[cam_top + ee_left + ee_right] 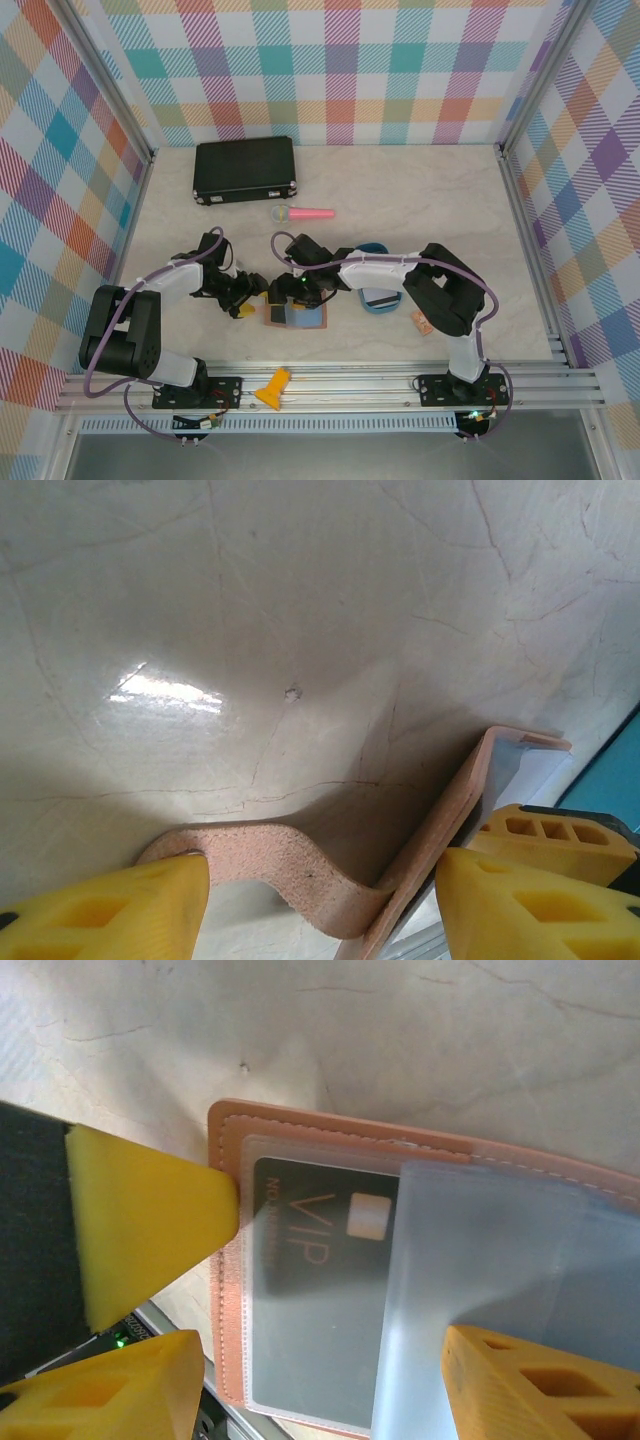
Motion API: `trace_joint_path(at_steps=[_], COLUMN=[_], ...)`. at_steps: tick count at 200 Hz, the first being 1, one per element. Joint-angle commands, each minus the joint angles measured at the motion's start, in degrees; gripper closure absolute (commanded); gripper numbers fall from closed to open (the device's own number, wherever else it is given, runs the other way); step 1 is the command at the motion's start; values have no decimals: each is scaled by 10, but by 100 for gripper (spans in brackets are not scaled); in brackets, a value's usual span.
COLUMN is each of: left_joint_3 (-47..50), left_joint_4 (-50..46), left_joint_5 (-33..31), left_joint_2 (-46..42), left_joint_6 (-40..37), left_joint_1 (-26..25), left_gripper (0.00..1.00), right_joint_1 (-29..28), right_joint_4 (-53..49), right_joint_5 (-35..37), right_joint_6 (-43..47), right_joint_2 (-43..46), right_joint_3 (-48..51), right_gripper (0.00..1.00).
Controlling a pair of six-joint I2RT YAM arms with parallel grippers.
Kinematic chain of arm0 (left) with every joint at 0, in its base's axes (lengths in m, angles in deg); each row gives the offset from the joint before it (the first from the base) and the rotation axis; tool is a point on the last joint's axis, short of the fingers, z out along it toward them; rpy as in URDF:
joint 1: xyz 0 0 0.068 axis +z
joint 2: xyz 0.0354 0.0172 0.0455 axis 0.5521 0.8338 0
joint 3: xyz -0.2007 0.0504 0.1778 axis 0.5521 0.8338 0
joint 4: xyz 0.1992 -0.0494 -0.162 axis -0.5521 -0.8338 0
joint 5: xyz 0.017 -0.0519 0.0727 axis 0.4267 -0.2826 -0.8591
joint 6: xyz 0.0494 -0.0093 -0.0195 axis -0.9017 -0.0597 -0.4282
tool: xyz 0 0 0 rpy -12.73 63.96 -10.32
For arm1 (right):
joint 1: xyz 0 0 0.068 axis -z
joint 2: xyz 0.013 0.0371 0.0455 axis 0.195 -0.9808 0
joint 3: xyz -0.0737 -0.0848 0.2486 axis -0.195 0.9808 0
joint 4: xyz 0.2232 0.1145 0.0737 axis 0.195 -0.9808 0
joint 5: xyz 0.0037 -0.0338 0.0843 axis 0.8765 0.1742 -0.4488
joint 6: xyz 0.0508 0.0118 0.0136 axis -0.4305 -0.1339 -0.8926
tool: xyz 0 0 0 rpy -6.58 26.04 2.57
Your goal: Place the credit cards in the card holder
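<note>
Near the front of the worktop (400, 200), between my two arms, the card holder (297, 317) lies open with its grey-blue inner side up. My left claw (247, 297) is at its left edge, fingers spread. The leather strap (285, 865) curls between them, its end touching one finger, and the holder's cover stands tilted by the other. One left fingertip (215, 1205) touches the holder's stitched edge. My right claw (289, 291) hovers over the holder, fingers spread, pinching nothing. A dark VIP card (300, 1250) sits in a clear pocket, and a frosted flap (490, 1270) overlaps its right part. The blue oval tray (372, 308) is just right of the holder, partly under my right arm. The black case (245, 170) is at the back, well apart.
</note>
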Motion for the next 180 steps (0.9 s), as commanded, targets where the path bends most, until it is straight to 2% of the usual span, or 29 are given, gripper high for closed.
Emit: trace_joint_path(at_steps=[1, 72, 161, 180], left_joint_3=[20, 6, 9, 10], left_joint_4=[-8, -19, -6, -6], left_joint_5=[-19, -21, -18, -23], left_joint_2=[12, 15, 29, 30], left_joint_6=[0, -3, 3, 1], left_joint_1=[-8, -7, -7, -7], left_gripper=[37, 36, 36, 36], right_joint_1=[-5, -16, -21, -21], right_joint_4=[29, 96, 105, 74], right_joint_5=[-8, -43, -47, -30], right_joint_6=[-4, -12, -20, -3], right_joint_2=[19, 19, 33, 48], right_joint_3=[4, 16, 21, 17], right_gripper=[35, 35, 36, 36])
